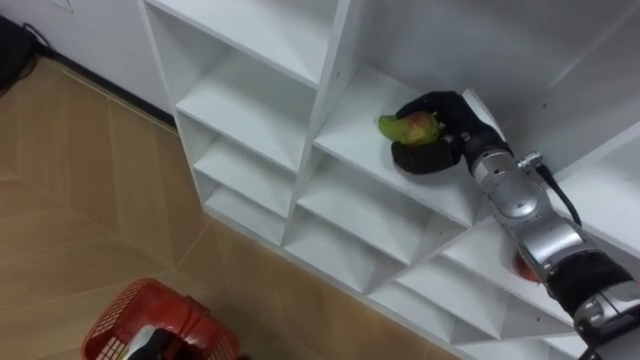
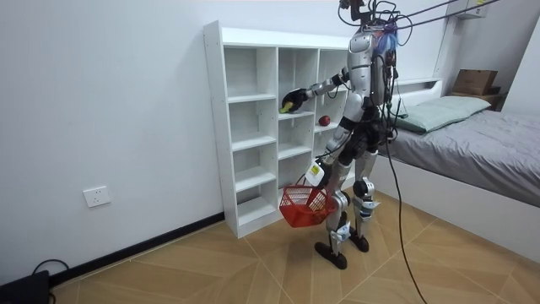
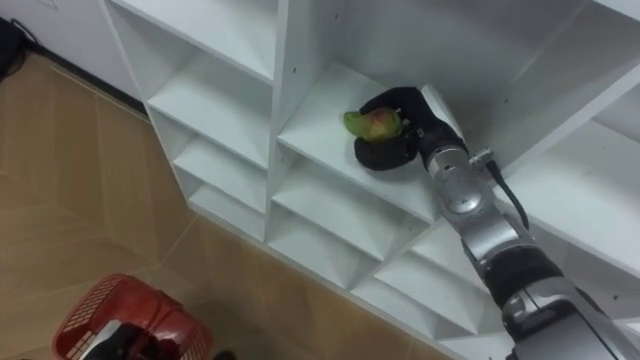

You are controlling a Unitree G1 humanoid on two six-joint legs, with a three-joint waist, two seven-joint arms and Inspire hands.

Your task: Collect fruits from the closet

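A green and red fruit (image 1: 410,126) sits at the front of a middle compartment of the white closet shelves (image 1: 260,110). My right hand (image 1: 445,135) reaches into that compartment, its dark fingers curled round the fruit. In the room view the same fruit (image 2: 288,106) shows in my outstretched right hand (image 2: 297,96). A red fruit (image 2: 324,121) lies one compartment over, partly hidden behind my right forearm in the eye views. My left hand (image 2: 315,175) hangs low, shut on the handle of a red mesh basket (image 1: 150,320).
I stand on a wooden floor (image 1: 90,200) close to the shelves, whose other compartments look bare. A bed (image 2: 472,135) stands behind me at the room view's right. The white wall (image 2: 110,101) runs to the left of the shelves.
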